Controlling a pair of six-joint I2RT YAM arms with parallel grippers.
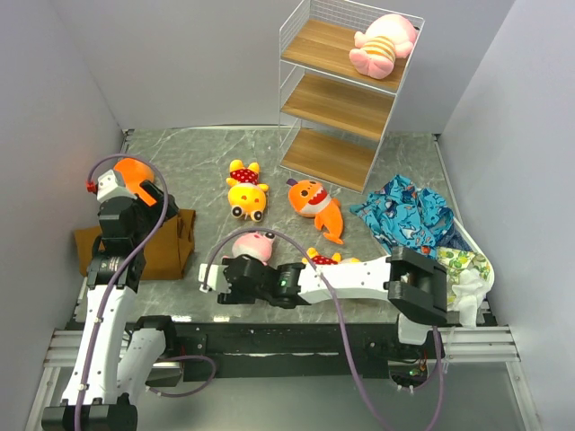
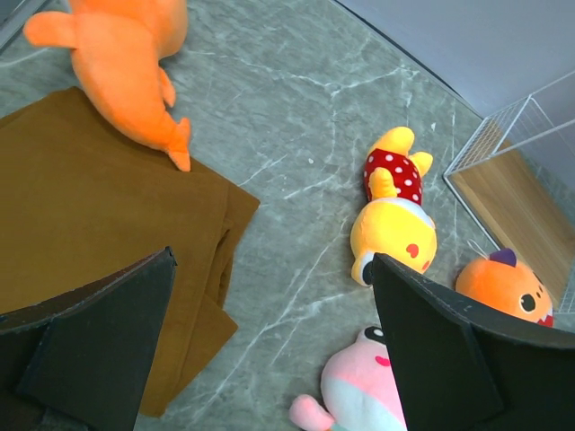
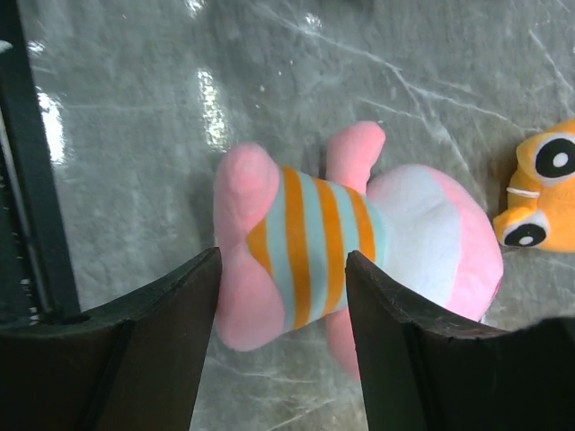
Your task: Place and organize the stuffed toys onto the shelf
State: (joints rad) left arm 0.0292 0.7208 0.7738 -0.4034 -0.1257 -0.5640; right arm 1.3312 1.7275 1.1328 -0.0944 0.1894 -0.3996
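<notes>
Shelf [image 1: 337,103]: 1 pink toy [image 1: 384,43], top board

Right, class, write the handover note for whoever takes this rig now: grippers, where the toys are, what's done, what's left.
Left gripper: open, empty, over the brown cloth's edge.
Right gripper: open, fingers straddling the striped pink toy lying on the table, not closed on it.
Done: the other pink toy lies on the shelf's top board.
Left: five toys on the table. The striped pink toy, far yellow toy, near yellow toy partly under the right arm, middle orange fish, and corner orange fish at the cloth's far edge.
</notes>
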